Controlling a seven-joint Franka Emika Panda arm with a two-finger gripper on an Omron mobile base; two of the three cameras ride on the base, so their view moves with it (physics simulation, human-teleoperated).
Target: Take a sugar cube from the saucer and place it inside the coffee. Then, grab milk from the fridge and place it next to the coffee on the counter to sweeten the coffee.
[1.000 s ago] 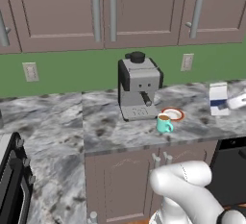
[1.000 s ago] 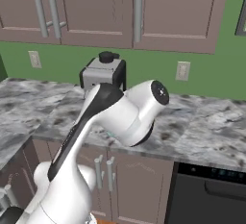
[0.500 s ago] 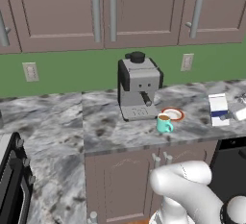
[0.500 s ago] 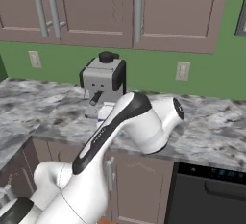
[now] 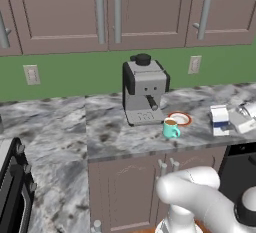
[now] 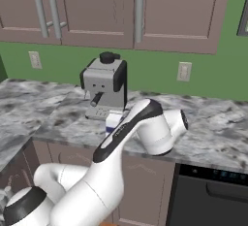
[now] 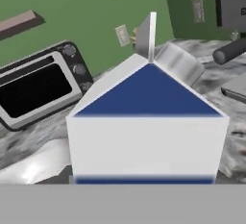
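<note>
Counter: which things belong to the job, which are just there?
Job: milk, held upright in the gripper; coffee; saucer; counter.
Just there: coffee machine; toaster oven; wall outlets; upper cabinets.

milk point(image 7: 146, 122): white, blue | coffee point(image 5: 170, 128): teal | saucer point(image 5: 180, 118): orange-red rim | counter point(image 5: 107, 127): grey marbled
</note>
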